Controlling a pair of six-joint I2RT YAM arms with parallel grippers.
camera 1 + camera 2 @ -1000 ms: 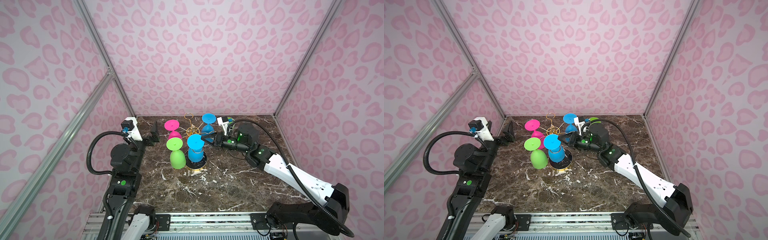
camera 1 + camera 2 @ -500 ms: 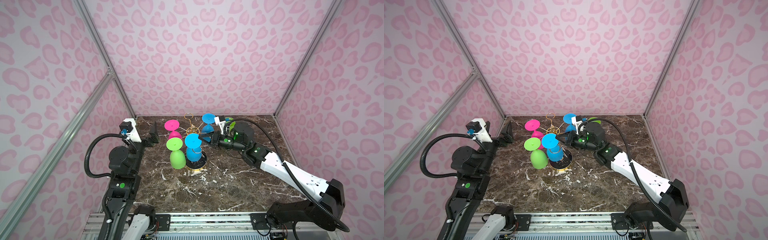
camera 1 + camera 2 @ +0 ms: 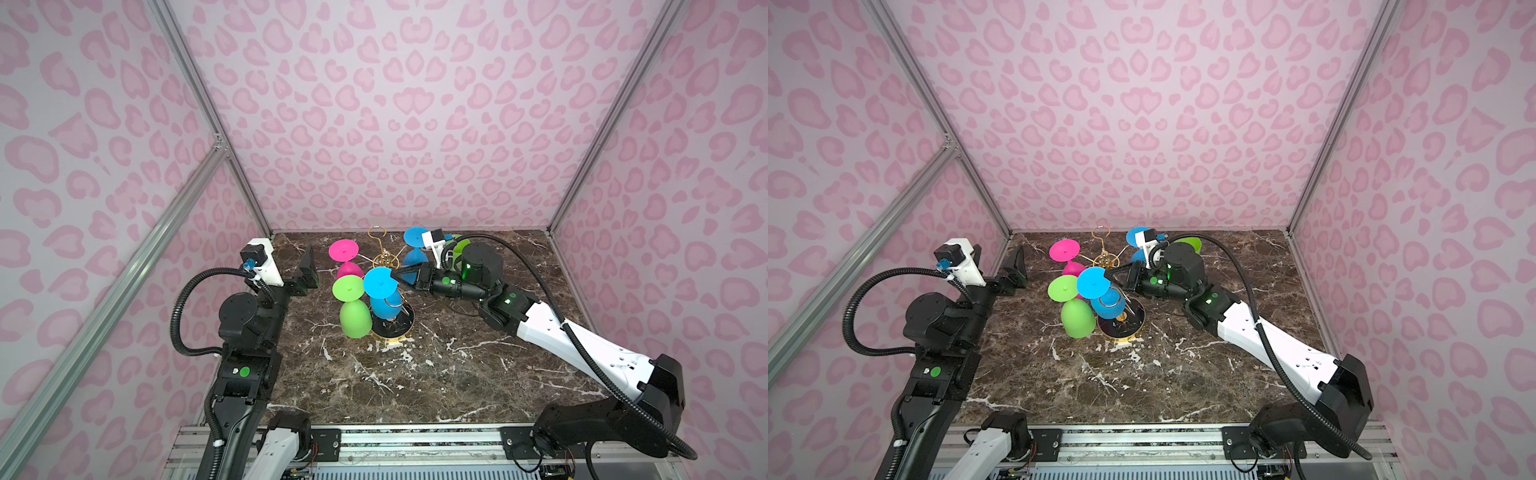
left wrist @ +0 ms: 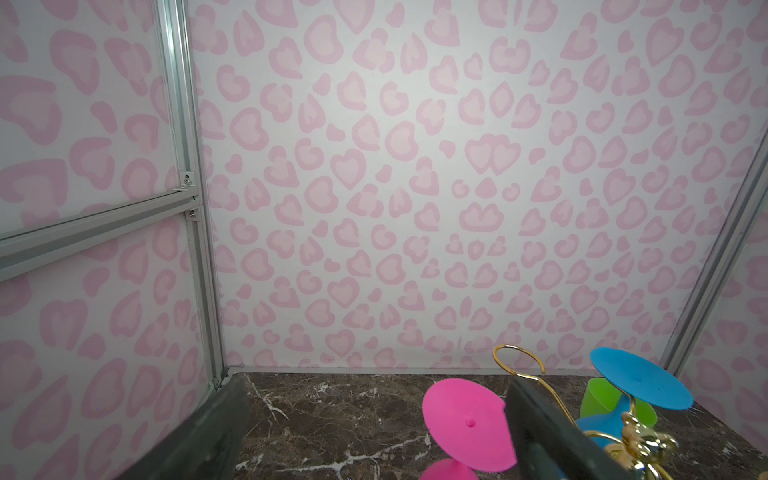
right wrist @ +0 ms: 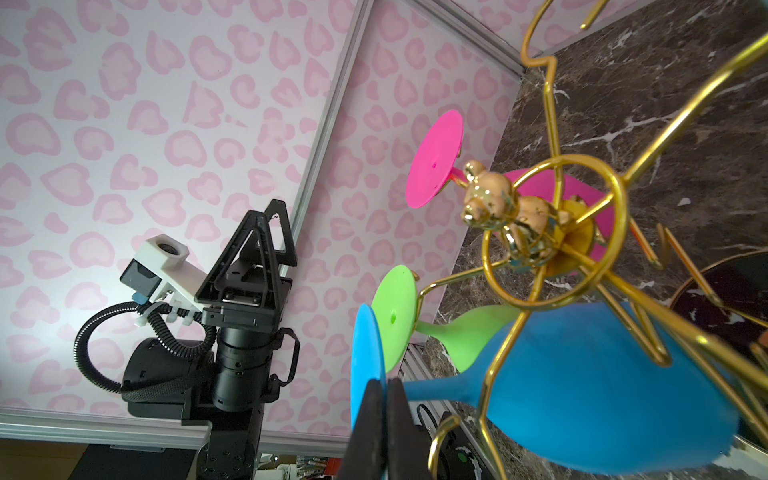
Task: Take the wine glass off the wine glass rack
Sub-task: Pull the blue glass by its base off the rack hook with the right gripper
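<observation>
The gold wire wine glass rack (image 3: 384,259) (image 3: 1105,259) (image 5: 552,232) stands on its round black base (image 3: 400,328) at the back middle of the marble table. A blue wine glass (image 3: 380,283) (image 3: 1093,282) (image 5: 582,395) hangs tilted at the rack's front. My right gripper (image 3: 395,276) (image 3: 1109,275) (image 5: 386,395) is shut on the rim of its foot. Its stem lies by an open loop (image 5: 444,428); I cannot tell if it is inside. My left gripper (image 3: 306,269) (image 4: 376,390) is open and holds nothing, left of the rack.
A green glass (image 3: 353,316) and a pink glass (image 3: 343,250) (image 4: 465,424) hang on the rack's left, another blue glass (image 3: 417,237) at its back right. A green glass (image 3: 462,247) shows behind the right arm. Pink walls with metal posts close in three sides.
My right gripper has slid a little to the left with the blue glass's foot in it, and the glass has tilted with it. The left arm has barely moved.
</observation>
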